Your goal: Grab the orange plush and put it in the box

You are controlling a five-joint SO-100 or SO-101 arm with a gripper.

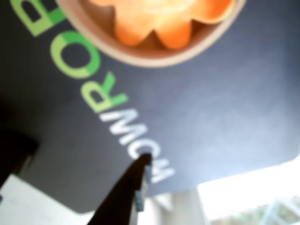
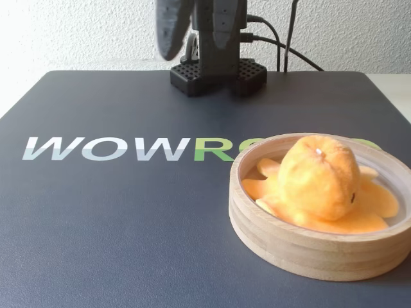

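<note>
The orange plush (image 2: 319, 179), a soft octopus toy, lies inside the round light-wood box (image 2: 302, 247) at the front right of the dark mat; its tentacles spread over the box's bottom. In the wrist view the plush (image 1: 154, 21) and the box rim (image 1: 140, 55) show at the top edge, blurred. My gripper (image 2: 196, 48) hangs raised at the back of the mat, well away from the box, its two dark fingers apart and empty. In the wrist view the gripper (image 1: 89, 152) shows one finger (image 1: 133, 192) at the bottom and a dark shape at the left.
The dark mat (image 2: 115, 224) carries large white and green lettering (image 2: 109, 149). The arm's black base (image 2: 218, 76) stands at the mat's back edge with cables (image 2: 282, 45) running to the right. A white wall is behind.
</note>
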